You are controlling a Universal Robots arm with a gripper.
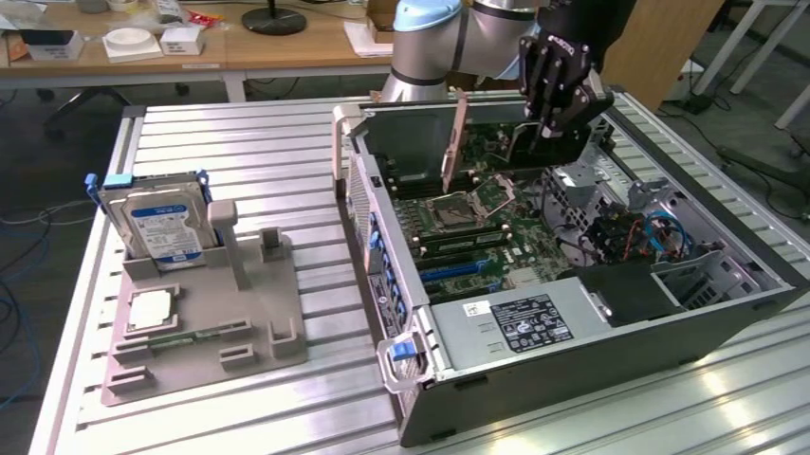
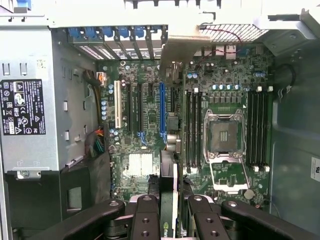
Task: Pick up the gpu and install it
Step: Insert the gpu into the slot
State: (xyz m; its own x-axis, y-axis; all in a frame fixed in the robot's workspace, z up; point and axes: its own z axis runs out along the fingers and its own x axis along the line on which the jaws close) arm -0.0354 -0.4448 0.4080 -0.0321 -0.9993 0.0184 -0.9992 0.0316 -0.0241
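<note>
Above the green motherboard (image 2: pixel 125 80) of the open grey computer case (image 1: pixel 608 341), the black gripper (image 2: pixel 170 202) is clamped on the thin dark gpu (image 2: pixel 168 165). Step 1, picking, looks done; seating it in a slot is not.

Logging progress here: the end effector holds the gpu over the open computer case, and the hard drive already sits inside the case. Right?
No. The exterior view shows the hard drive standing in the grey holder on the table, outside the computer case. The end effector does hold the gpu over the open case.
</note>
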